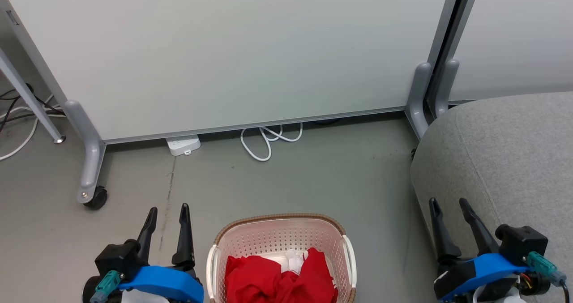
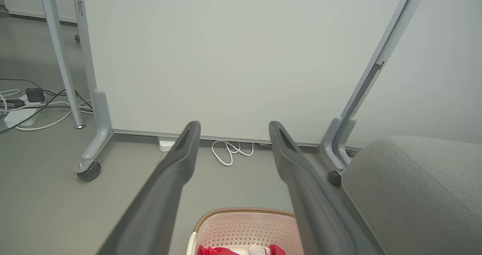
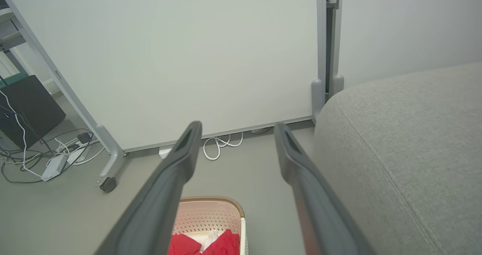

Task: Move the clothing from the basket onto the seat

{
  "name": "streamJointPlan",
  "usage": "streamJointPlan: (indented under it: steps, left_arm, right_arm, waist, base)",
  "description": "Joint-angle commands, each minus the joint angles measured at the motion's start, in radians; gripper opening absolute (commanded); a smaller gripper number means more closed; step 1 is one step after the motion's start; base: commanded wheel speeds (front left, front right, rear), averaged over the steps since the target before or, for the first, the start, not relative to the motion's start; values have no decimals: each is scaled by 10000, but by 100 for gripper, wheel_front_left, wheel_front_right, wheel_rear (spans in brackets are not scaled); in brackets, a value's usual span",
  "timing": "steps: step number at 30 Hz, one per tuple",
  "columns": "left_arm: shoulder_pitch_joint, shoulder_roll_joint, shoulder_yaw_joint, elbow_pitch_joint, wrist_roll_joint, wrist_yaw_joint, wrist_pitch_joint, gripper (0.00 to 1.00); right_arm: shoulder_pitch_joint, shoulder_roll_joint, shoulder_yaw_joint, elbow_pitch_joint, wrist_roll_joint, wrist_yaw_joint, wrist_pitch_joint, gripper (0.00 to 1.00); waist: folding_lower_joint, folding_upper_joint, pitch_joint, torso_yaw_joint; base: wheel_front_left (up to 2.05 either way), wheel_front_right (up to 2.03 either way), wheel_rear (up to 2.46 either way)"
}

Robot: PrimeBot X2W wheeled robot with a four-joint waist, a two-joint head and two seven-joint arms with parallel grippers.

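The cream perforated basket (image 1: 277,238) with a brown rim stands on the floor at the bottom centre of the head view. Red clothing (image 1: 277,278) with a bit of white lies bunched inside it. The grey seat (image 1: 506,155) fills the right side. My left gripper (image 1: 168,211) hangs open to the left of the basket, nothing between its fingers. My right gripper (image 1: 449,203) stands open in front of the seat's edge, to the right of the basket. In the wrist views the basket (image 2: 244,226) (image 3: 211,213), the clothing (image 2: 222,250) (image 3: 222,243) and the seat (image 2: 418,191) (image 3: 406,149) lie below and beyond the open fingers.
A white partition panel (image 1: 233,52) on grey castor feet (image 1: 91,160) closes off the back. A white power strip (image 1: 183,145) and a looped white cable (image 1: 268,139) lie under its lower edge. More cables (image 1: 18,115) trail at the far left. Grey floor lies between the basket and the panel.
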Motion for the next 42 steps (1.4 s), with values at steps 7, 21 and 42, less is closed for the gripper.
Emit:
streamJointPlan:
  steps: [7, 21, 42]
  left_arm:
    - [-177, 40, -44, 31, 403, 64, -200, 100]
    - [-196, 40, -187, 196, 1015, 171, -443, 100]
    - [-354, 115, -222, 672, 1136, 46, -434, 100]
  right_arm:
    - [0, -73, -8, 26, -595, 22, -198, 100]
    - [20, -80, 10, 74, -1485, 22, -436, 100]
    - [-255, -76, 154, 38, -1218, 16, -518, 100]
  waist:
    - [-1, 0, 3, 17]
    - [-1, 0, 5, 41]
    - [-1, 0, 510, -290]
  base:
    - [0, 0, 0]
    - [0, 0, 0]
    - [0, 0, 0]
